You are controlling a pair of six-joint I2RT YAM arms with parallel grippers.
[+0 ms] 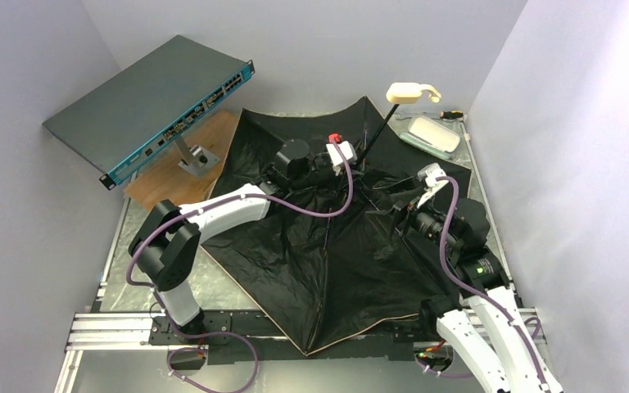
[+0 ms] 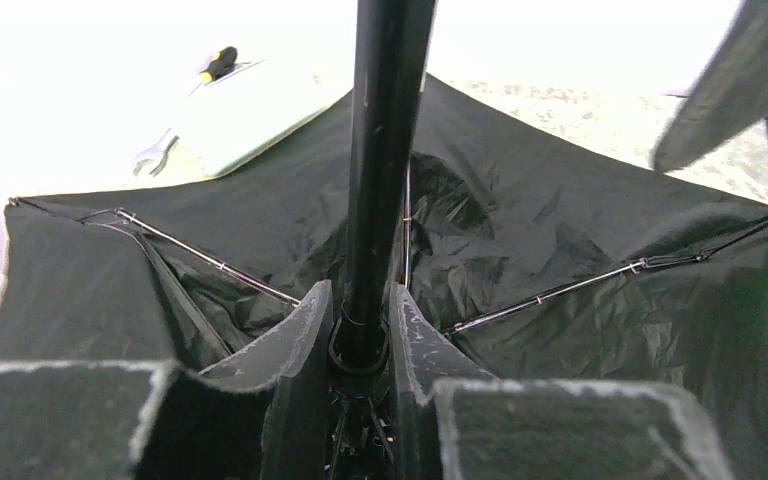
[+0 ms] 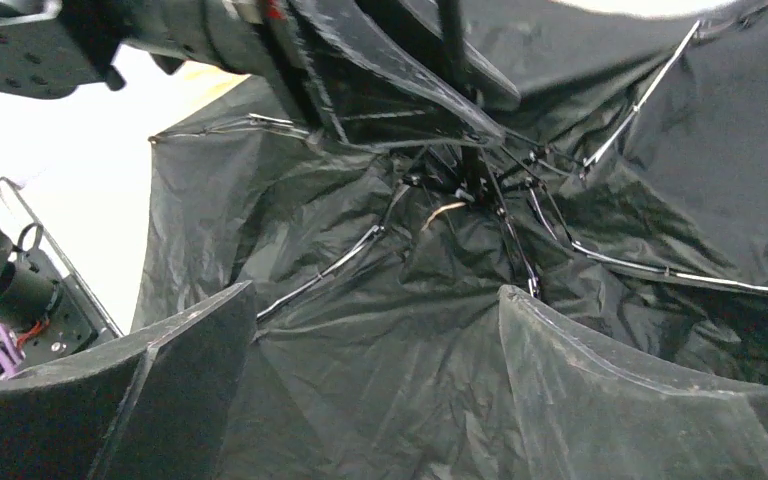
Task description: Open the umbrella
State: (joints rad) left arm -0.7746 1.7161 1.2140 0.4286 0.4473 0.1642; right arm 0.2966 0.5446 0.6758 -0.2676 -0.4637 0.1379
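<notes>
The umbrella lies spread, lining upward, on the bench. The left claw pinches its shaft low down. The right claw gapes wide, empty, above the lining. A pale case lies beyond, its contents hidden.

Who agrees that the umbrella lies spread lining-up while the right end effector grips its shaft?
Wrong arm: the left end effector grips the shaft, as the left wrist view shows. The umbrella does lie spread lining-up.

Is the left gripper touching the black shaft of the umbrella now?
Touching. The left wrist view shows it: both fingers of the left gripper press the umbrella shaft from either side, without visible gap.
</notes>
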